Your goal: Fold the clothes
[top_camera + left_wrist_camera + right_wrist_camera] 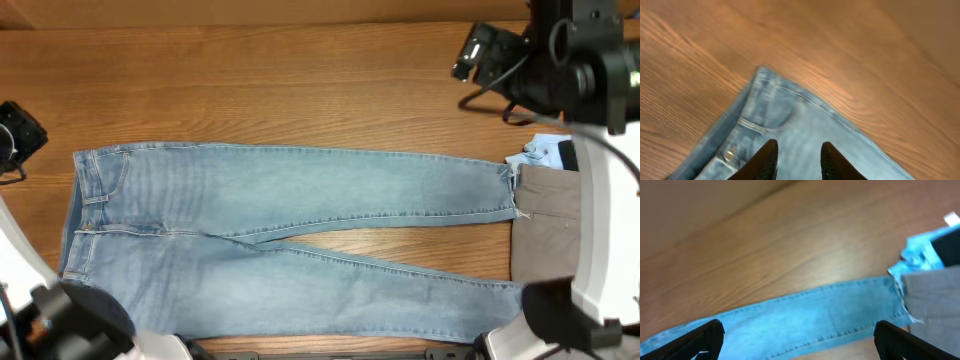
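Overhead view: the jeans (200, 220) lie flat on the table (250, 80) with their long axis running side to side. The waistband is at the left arm's end, and the two legs splay toward the right arm's end with a wedge of bare wood between them. Left gripper (798, 146): fingers parted by a modest gap, flat denim showing between them, nothing pinched; released. The waistband lies under and just ahead of these fingers. Its button is just left of the left finger, and a waist corner lies further ahead with bare wood on either side of it. Right gripper (797, 330): fingers spread wide, empty, above the cloth. The far leg runs crosswise ahead of them, its frayed hem off toward the right finger. Grey trousers (935, 295) sit against that hem; touching or overlapping cannot be told. A pale-blue garment (920, 250) lies just beyond. Judgement: the left arm is nearer the waist, the right nearer the hems. The far side offers ample open wood, the near leg lies close to the table edge, and the hem end is crowded, so a grasp there risks catching the trousers.
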